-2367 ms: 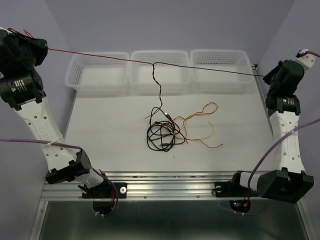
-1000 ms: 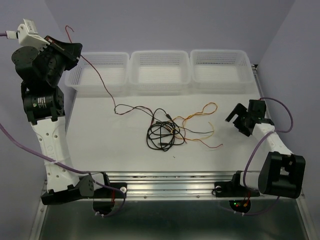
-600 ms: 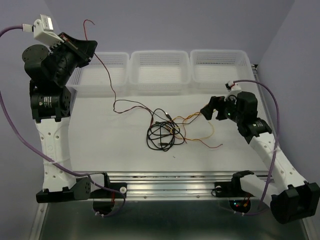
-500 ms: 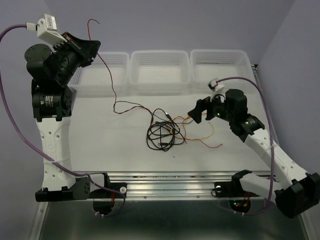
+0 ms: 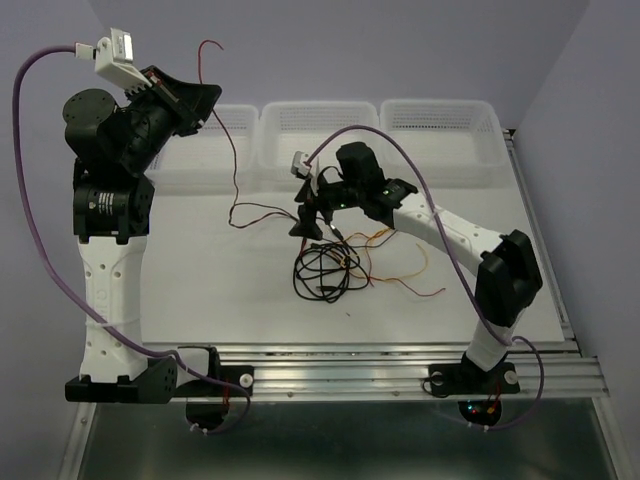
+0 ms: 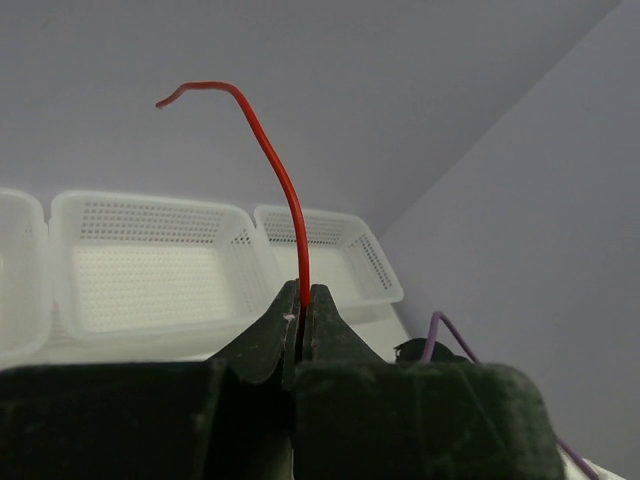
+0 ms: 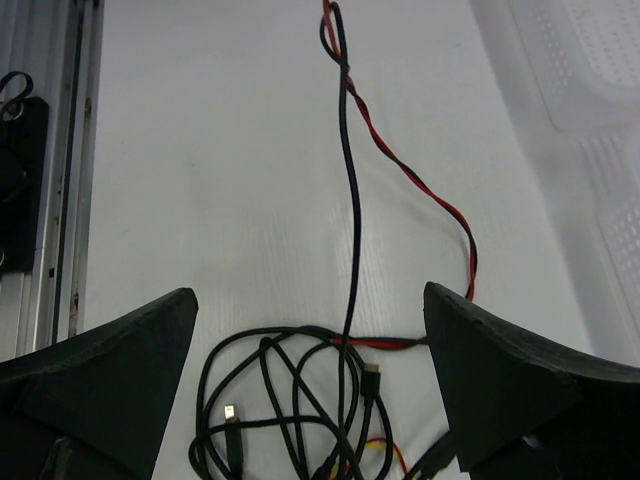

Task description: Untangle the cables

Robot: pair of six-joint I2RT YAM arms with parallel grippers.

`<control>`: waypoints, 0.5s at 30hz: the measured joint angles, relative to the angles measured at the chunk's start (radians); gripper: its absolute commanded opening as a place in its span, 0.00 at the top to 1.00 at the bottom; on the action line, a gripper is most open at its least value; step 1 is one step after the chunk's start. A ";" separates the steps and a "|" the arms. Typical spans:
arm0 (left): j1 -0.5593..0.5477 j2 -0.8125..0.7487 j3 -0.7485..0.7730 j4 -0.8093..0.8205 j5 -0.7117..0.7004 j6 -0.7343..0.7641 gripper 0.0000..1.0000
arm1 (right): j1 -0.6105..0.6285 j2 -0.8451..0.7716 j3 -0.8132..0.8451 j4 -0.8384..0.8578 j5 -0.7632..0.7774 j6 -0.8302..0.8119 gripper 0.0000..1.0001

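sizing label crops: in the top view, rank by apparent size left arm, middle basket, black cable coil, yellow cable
1. left arm
2. middle basket
3. black cable coil and yellow cable: look alike, unranked

On table [image 5: 200, 300]: cables [image 5: 322, 268]; three baskets [image 5: 285, 135] behind.

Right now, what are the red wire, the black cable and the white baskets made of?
The red wire looks coated in smooth, slightly shiny plastic, probably over metal, since it holds a springy curve. The black cable seems matte rubbery plastic, lying in loose loops. The baskets look like stiff white plastic, with tiny holes moulded in their walls.
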 measured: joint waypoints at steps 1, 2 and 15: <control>-0.002 -0.003 -0.006 0.003 0.000 0.000 1.00 | 0.014 0.035 0.028 0.001 -0.008 -0.007 0.00; -0.003 -0.006 -0.011 0.005 0.000 0.000 1.00 | 0.023 0.060 0.048 0.002 -0.016 -0.011 0.00; -0.013 -0.015 -0.032 0.019 0.001 -0.003 1.00 | 0.098 0.304 0.265 0.015 -0.075 0.012 0.66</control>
